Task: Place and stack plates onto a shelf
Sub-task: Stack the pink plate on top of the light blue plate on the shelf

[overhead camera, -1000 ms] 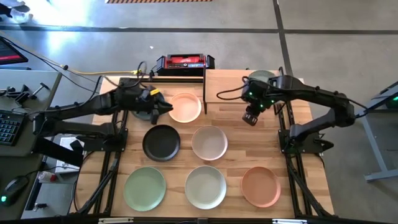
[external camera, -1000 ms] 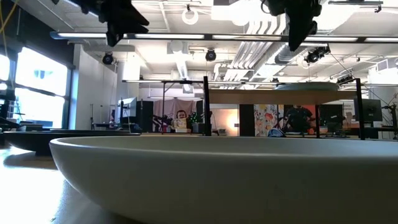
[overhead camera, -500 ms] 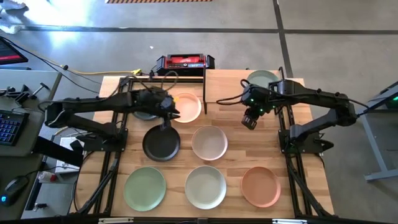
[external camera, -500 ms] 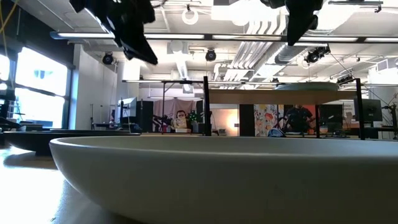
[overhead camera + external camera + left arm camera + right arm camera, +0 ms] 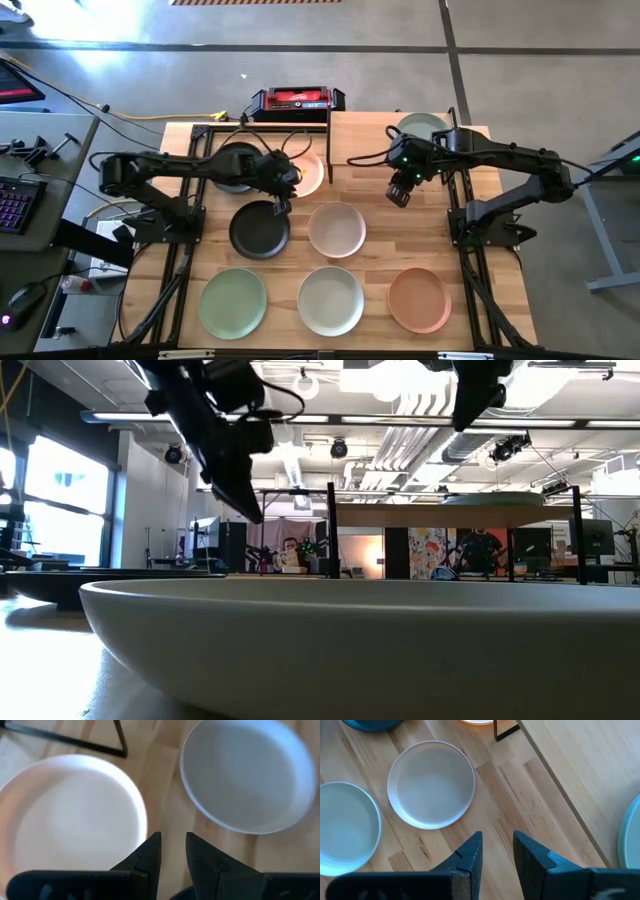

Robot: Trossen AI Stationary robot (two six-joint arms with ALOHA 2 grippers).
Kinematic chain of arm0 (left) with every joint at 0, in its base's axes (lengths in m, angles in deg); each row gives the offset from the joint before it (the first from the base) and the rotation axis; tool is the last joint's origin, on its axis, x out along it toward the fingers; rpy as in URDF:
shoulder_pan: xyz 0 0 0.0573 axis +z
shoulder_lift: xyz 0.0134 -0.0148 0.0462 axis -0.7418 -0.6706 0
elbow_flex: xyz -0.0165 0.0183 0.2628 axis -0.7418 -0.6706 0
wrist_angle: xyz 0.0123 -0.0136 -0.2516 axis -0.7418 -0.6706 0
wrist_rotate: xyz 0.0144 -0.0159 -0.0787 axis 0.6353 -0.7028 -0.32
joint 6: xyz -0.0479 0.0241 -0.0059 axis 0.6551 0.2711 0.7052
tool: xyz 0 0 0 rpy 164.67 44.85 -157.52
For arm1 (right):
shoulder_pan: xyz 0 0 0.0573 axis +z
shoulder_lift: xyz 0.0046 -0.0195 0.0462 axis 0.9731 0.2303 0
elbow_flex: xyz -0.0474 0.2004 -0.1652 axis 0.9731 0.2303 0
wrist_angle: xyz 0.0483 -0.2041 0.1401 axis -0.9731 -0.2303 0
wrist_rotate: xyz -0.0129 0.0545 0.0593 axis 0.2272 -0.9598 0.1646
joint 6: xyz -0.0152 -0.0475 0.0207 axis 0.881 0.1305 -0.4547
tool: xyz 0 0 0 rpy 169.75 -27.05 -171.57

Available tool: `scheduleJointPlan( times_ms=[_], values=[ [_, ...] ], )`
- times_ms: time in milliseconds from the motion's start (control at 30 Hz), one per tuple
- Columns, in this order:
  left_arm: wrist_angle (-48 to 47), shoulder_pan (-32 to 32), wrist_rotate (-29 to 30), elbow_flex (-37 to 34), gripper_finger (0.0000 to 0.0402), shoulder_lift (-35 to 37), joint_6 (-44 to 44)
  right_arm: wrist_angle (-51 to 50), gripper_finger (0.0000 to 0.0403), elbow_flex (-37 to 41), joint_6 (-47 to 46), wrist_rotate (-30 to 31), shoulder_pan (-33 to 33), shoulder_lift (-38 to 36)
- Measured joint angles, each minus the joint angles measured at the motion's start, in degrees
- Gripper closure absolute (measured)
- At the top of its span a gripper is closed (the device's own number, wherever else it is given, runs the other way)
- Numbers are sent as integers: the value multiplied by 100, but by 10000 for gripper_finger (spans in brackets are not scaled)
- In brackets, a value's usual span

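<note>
On the wood-plank table (image 5: 380,245), round matte plates (image 5: 337,229).

One plate (image 5: 420,125) on shelf (image 5: 375,140); others on table (image 5: 490,230).

Right end effector (image 5: 497,851): fingers slightly apart w/ narrow gap, nothing between, above wood counter (image 5: 520,800). Off-white plate (image 5: 431,784) beyond it, pale plate (image 5: 345,827) just beside. Shelf (image 5: 580,765) board at one side, plate edge (image 5: 631,837) on it.
</note>
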Motion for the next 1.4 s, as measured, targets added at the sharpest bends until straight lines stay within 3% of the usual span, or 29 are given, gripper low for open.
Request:
scheduleJointPlan(
  times_ms=[533, 1400],
  values=[
    [55, 2, 547, -1, 323, -876, -109, 0, 316, 0, -2, -3, 0, 2],
    [249, 50, 815, -4, 323, -1664, -254, 2, 316, 0, 17, -3, 0, 4]
  ],
)
